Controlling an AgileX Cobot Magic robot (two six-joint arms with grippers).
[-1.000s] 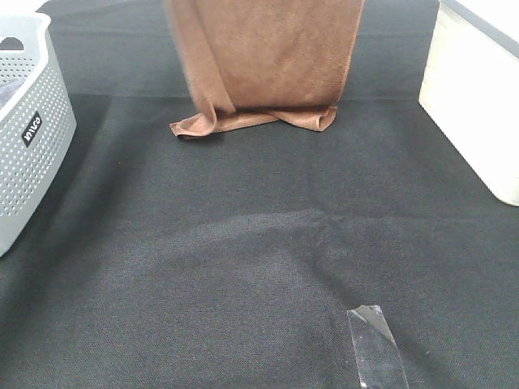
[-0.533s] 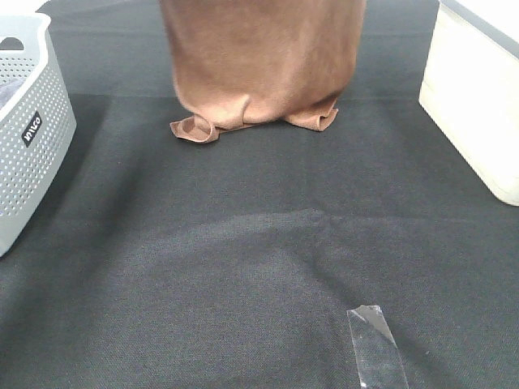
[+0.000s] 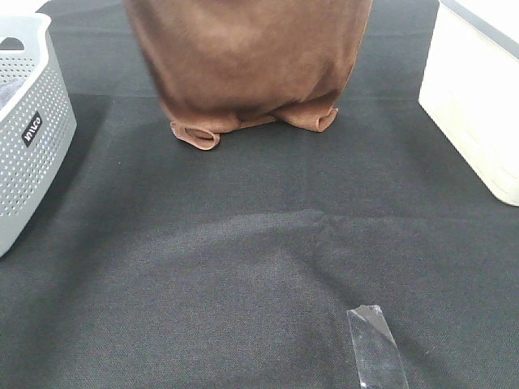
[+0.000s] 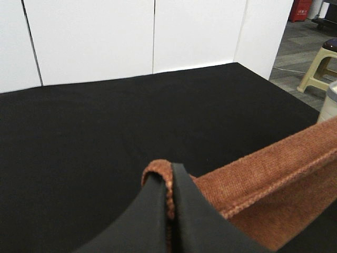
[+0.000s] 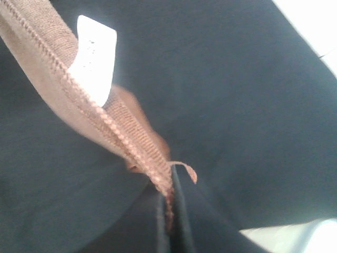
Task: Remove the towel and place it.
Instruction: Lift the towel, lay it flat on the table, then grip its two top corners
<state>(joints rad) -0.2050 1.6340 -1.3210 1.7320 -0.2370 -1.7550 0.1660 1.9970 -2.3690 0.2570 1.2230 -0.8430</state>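
The reddish-brown towel hangs from above the top of the exterior high view, its lower edge bunched in two folds on the black table cloth. Neither gripper shows in that view. In the left wrist view my left gripper is shut on a hemmed corner of the towel. In the right wrist view my right gripper is shut on the towel's stitched hem, beside its small white tag.
A grey perforated basket stands at the left edge of the table. A cream box stands at the right edge. A strip of clear tape lies on the cloth near the front.
The hanging towel has spread wider to the left and swung forward. Its bottom folds on the cloth have shifted and tucked under.
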